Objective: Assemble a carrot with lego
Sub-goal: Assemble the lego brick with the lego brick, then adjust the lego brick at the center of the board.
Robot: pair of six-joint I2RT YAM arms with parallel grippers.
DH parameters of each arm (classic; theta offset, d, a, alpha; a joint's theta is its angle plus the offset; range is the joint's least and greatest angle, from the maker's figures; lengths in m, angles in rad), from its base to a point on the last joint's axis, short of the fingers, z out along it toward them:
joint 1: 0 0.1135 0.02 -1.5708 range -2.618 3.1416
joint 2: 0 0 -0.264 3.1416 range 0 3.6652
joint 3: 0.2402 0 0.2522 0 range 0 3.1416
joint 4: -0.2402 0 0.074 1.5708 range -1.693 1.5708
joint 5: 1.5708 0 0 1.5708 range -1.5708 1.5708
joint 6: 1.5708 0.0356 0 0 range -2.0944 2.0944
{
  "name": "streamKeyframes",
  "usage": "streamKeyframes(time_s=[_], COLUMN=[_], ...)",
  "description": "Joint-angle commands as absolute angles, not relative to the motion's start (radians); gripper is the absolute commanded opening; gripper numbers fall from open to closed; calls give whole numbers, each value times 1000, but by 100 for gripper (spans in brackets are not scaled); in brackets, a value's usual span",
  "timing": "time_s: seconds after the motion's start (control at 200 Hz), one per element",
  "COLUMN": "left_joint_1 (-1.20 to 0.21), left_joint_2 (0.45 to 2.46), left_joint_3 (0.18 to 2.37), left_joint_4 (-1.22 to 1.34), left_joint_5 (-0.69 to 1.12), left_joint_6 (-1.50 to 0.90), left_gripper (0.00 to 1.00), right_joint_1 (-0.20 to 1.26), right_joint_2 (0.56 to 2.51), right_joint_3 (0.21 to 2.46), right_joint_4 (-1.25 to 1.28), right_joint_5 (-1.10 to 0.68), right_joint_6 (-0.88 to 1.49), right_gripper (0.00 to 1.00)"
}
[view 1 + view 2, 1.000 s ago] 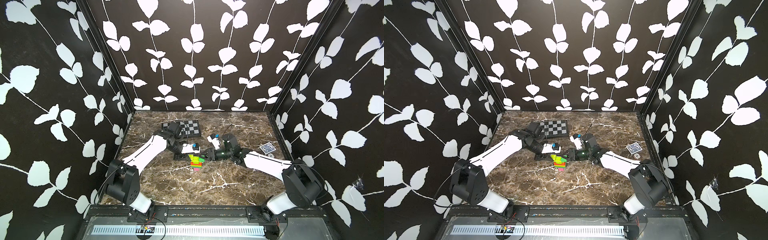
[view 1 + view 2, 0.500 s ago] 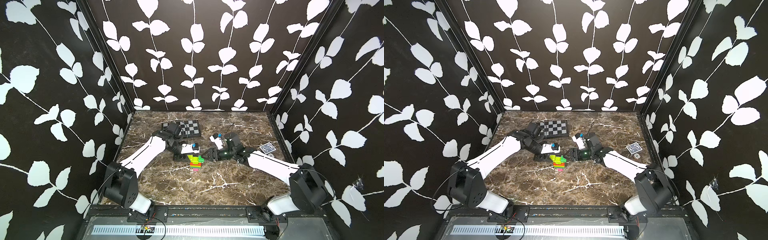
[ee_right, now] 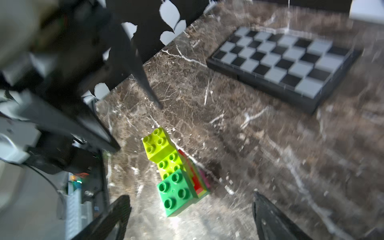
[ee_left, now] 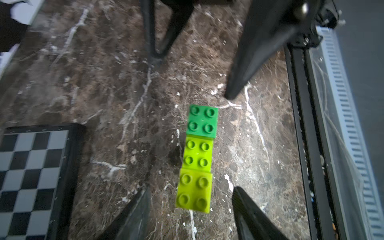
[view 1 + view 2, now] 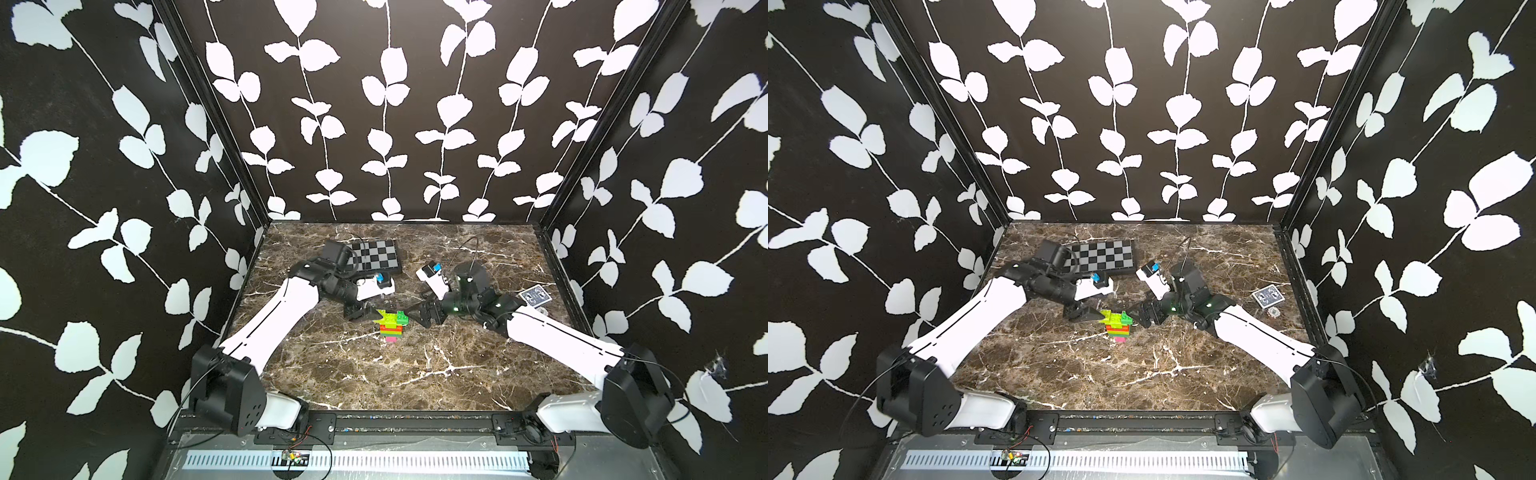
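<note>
Flanking one assembled carrot (image 5: 390,326), the left hand (image 4: 191,187) and right hand (image 3: 191,195) both gape empty.

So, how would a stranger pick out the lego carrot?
Find the chequered board on the marble table. In front of it, between the left gripper and right gripper, sits the carrot: the only stack of bricks, green top, pink tip.

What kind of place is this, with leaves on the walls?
Likely a robot test booth: leaf-print walls box in a marble-look tabletop, a left arm and right arm are mounted at its front edge, and a brick carrot sits between them.
</note>
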State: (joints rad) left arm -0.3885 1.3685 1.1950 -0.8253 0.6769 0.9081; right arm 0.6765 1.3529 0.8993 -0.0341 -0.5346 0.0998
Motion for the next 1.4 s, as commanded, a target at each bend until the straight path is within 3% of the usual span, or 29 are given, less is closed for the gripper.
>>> streamKeyframes(time_s=[0.0,0.19,0.415,0.825,1.25,1.395], left_joint_1=[-315,-261,-250,-243,-245,-244], left_joint_2=[1287,1228,1219,1233,1240,1246], left_joint_3=[1184,1140,1121,1113,1108,1105], left_joint_4=[-661,-570,-566,-567,-570,-530], left_joint_5=[727,734,725,731,733,754], left_joint_6=[661,560,563,573,567,485], left_gripper=[65,65,65,64,63,63], right_joint_1=[703,724,782,798,796,757], right_joint_2=[1377,1506,1594,1681,1621,1560], right_joint_3=[870,959,972,983,925,873], right_joint_4=[71,52,92,152,180,214], right_joint_5=[-503,-577,-598,-618,-643,-644], right_joint_6=[-144,-244,-266,-241,-177,-33], right_gripper=[96,99,95,57,33,27])
